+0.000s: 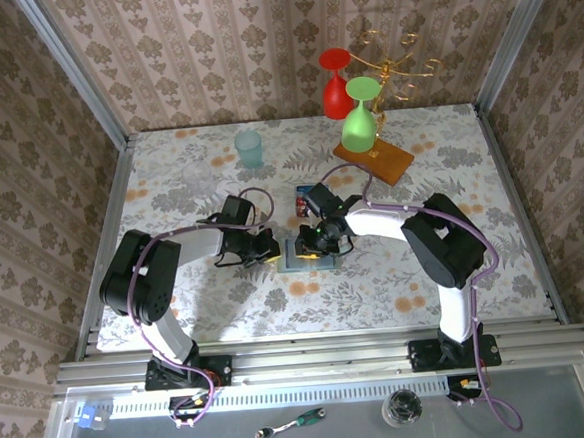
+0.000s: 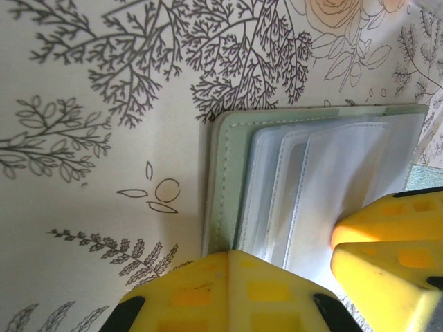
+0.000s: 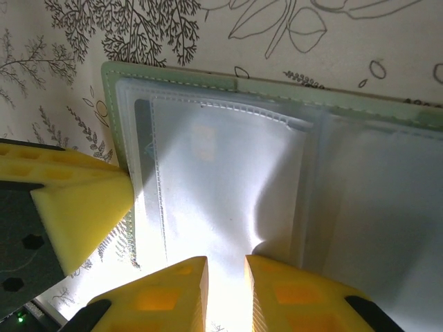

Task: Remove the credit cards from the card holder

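Note:
The card holder (image 1: pixel 293 258) lies open on the table between both grippers, its grey-green cover (image 2: pixel 232 166) under clear plastic sleeves (image 3: pixel 228 173). My left gripper (image 2: pixel 230 254) is shut, tips pressed on the holder's cover edge; it reaches in from the left (image 1: pixel 270 249). My right gripper (image 3: pixel 226 266) hovers over the sleeves from the other side (image 1: pixel 320 240), jaws a narrow gap apart with nothing seen between them. Its yellow fingers (image 2: pixel 387 256) show in the left wrist view. A small blue credit card (image 1: pixel 304 200) lies on the table just behind the holder.
At the back stand a teal cup (image 1: pixel 249 148) and a clear glass (image 1: pixel 197 177). An orange-brown wooden slab (image 1: pixel 388 162) carries a gold rack (image 1: pixel 386 64) with a green glass (image 1: pixel 361 124) and a red glass (image 1: pixel 335 91).

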Tool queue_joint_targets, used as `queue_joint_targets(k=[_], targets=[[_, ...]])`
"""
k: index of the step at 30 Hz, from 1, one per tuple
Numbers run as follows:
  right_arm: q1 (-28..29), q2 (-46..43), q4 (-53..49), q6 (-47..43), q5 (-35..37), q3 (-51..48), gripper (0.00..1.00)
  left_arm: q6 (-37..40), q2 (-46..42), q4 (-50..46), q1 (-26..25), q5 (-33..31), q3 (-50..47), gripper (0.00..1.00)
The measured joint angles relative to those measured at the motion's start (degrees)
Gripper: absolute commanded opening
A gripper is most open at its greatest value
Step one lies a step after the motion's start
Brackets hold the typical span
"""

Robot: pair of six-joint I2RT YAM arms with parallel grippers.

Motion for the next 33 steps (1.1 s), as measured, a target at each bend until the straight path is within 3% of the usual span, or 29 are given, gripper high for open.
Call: queue_joint_targets(k=[16,29,33], targets=[[-1.25,-0.66,0.72,0.02,-0.11,-2.01,0.22,0.94,-1.38,-4.44,0.02,-1.46,3.43,0.02],[-2.16,-1.07,2.60,0.22,-0.98,-3.74,0.16,-1.46,-1.68,-2.54,-1.62,0.63,4.42,0.26],[-2.45,-1.07,3.10,0.24,-1.51,-4.20,0.14,-2.54,-1.29,-1.03,-2.32,1.29,4.42,0.29]])
